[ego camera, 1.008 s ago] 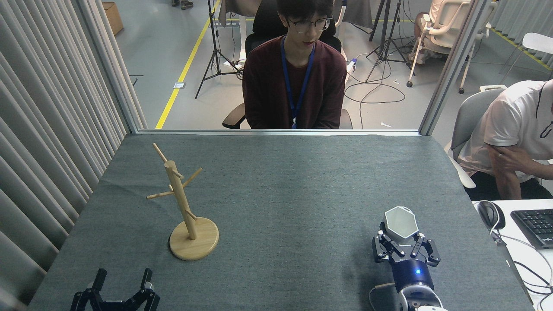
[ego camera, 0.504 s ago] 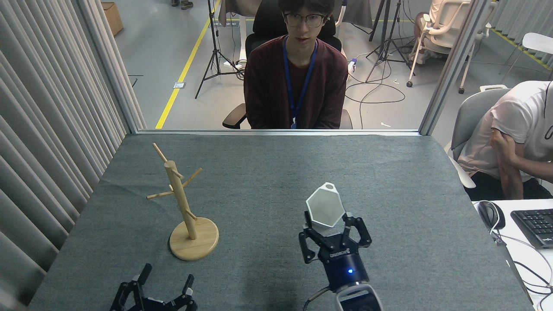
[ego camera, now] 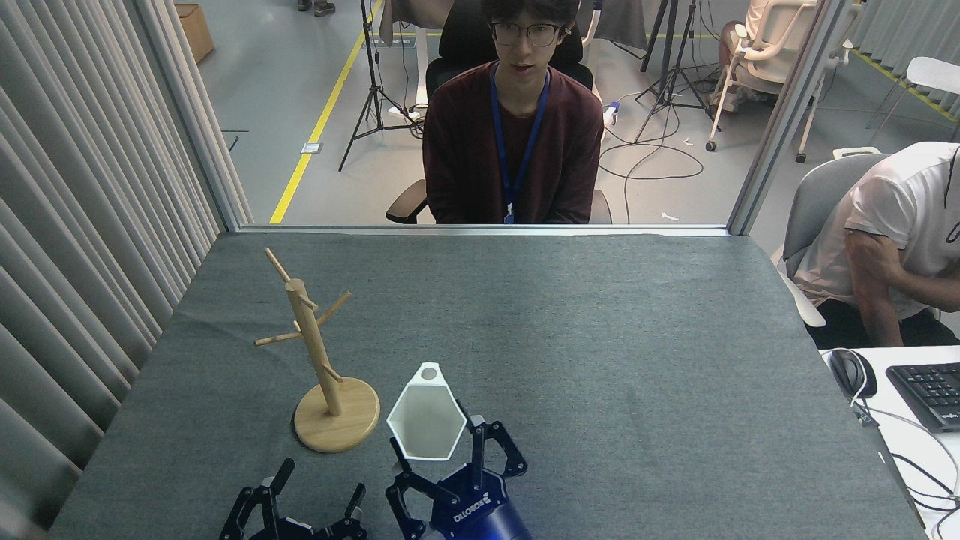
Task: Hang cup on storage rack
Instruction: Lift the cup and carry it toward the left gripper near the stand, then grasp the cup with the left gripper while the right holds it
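1 cup (ego camera: 426, 420) in right gripper (ego camera: 457, 469), 1 storage rack (ego camera: 319, 356).

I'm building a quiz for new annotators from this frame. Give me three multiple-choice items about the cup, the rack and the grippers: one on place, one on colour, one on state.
1. Where does the storage rack stand relative to the cup?
A. To its left
B. To its right
C. Behind the keyboard

2. What colour is the cup?
A. Blue
B. White
C. Brown

3. What is the state of the right gripper?
A. Open over bare cloth
B. Shut on the cup
C. Shut on a rack peg

Answers:
1. A: the rack's round base sits left of the cup on the grey table.
2. B: its hexagonal rim and walls are plain white.
3. B: the fingers clasp the cup's lower part, while the left gripper is open and empty.
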You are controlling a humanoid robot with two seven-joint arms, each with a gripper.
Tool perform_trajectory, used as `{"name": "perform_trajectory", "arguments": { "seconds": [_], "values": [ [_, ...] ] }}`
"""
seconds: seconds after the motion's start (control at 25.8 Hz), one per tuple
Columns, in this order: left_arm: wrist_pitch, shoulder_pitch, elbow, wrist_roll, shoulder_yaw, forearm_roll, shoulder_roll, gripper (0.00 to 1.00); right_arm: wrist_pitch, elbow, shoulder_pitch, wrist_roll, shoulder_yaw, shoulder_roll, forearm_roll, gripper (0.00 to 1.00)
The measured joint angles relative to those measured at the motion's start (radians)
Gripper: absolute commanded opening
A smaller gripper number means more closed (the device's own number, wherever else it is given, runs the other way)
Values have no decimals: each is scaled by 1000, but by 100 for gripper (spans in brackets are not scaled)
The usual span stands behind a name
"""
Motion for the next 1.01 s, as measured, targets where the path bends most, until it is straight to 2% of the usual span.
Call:
{"name": "perform_trajectory", "arguments": {
  "seconds": [1.01],
  "values": [
    [3,11,-55,0,-88,-22,-3,99,13,8,17,-6,123,23,21,58]
  ]
}}
